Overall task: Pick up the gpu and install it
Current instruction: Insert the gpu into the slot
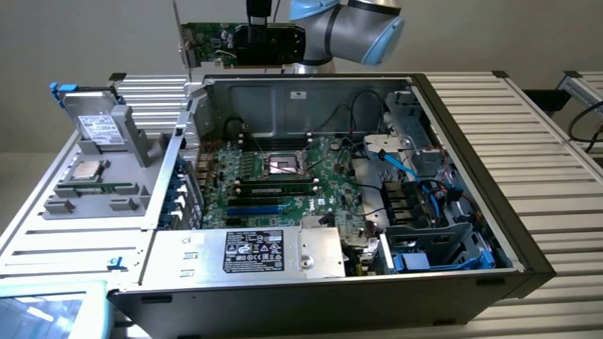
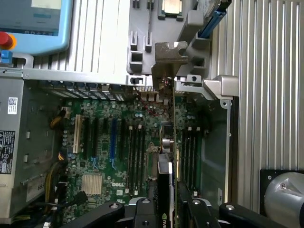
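Here, one gripper [image 2: 167, 210] clamped on one gpu [image 1: 243, 44], held above one open computer case [image 1: 273, 106], one motherboard [image 1: 320, 176] inside

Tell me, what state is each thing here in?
gripper, shut on the gpu.
gpu, held up above the case, not installed.
case, open on top.
motherboard, fitted inside the case, exposed.
cpu, lying in the grey holder beside the case.

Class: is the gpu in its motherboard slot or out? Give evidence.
Out: the gpu hangs in the gripper above the open case, clear of the motherboard.
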Robot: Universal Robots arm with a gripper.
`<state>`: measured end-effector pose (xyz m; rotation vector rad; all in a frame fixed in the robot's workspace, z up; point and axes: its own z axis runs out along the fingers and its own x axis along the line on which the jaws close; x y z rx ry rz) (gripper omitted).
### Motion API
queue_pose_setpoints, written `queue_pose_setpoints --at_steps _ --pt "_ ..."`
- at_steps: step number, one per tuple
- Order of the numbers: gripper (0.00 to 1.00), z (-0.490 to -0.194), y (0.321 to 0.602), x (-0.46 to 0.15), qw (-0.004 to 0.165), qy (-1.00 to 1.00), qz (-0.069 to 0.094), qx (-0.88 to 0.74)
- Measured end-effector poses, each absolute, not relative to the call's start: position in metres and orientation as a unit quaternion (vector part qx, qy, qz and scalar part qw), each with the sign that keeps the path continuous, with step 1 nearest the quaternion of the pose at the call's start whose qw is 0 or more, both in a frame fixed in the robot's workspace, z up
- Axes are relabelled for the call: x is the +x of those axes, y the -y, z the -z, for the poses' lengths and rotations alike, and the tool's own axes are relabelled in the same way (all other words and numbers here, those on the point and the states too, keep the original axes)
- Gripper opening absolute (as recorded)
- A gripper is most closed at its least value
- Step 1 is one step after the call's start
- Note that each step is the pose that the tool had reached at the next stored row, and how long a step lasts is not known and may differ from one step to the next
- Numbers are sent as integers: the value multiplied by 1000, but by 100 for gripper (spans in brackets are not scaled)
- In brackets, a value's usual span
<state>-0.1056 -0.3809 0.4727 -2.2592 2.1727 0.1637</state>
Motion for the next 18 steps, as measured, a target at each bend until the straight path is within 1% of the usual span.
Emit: queue_pose_setpoints --at_steps 7,10,18 --pt "28 -471 382 -105 3 -692 -53 -720" --pt "28 -463 385 -106 6 -692 -56 -720" --pt "28 -447 387 -106 8 -692 -58 -720"
